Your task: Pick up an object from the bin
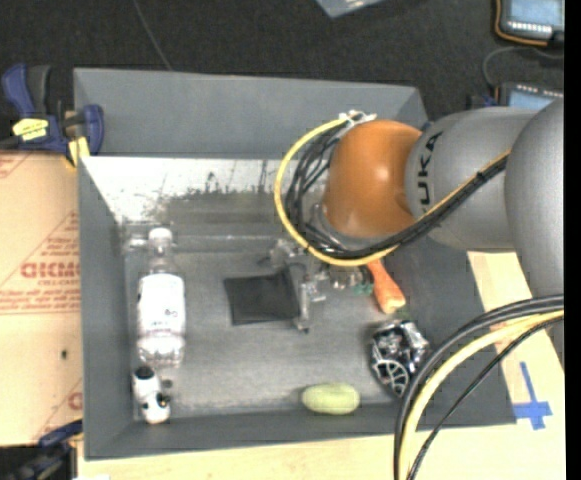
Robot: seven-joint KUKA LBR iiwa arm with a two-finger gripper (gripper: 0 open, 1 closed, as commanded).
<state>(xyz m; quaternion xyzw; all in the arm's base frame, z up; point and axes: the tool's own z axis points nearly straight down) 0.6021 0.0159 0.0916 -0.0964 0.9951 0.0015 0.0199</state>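
The pincer (305, 303) hangs at the right edge of a flat black square (258, 299) in mid-bin — released or clenched, I cannot tell. This is likely the approach step; next it needs to straddle that edge and clench. A clear bottle (161, 313) lies left of the square.

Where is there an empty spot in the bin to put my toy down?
Bare floor lies between the clear bottle and the black square, and between that square and the yellow-green lump. The right side is crowded: the claw, an orange stick and a black-and-white ball.
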